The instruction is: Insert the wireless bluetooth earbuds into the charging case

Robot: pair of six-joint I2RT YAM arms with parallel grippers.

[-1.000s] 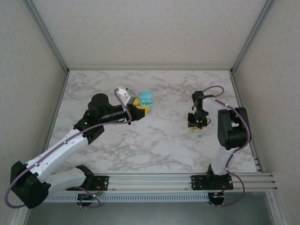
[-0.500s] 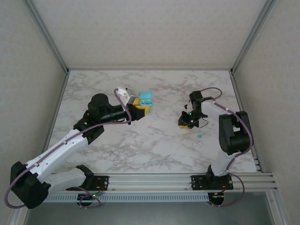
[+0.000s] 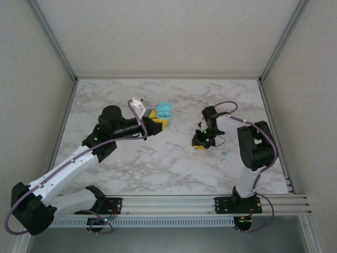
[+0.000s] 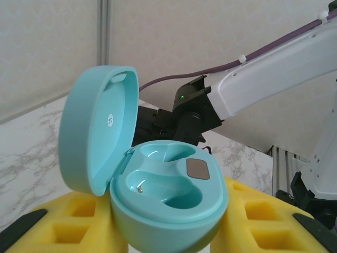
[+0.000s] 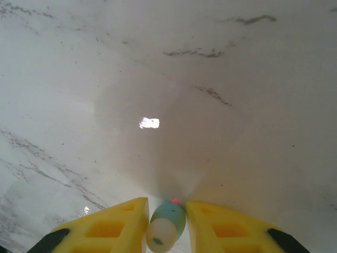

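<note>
A tiny white piece [image 3: 221,162] and one small blue earbud [image 3: 224,153] lie on the smooth marble table [image 3: 174,168]. Just past them, the right gripper [image 3: 199,144] pinches the second earbud [image 5: 166,226] between soft yellow foam fingers [image 5: 113,229]. Its wrist view shows the bud's round pale tip. Farther back on the left, the left gripper [image 3: 158,119] squeezes the shiny egg-shaped charging case [image 4: 168,195]. Its wrist view shows the lid [image 4: 97,137] up and two hollow cups inside.
</note>
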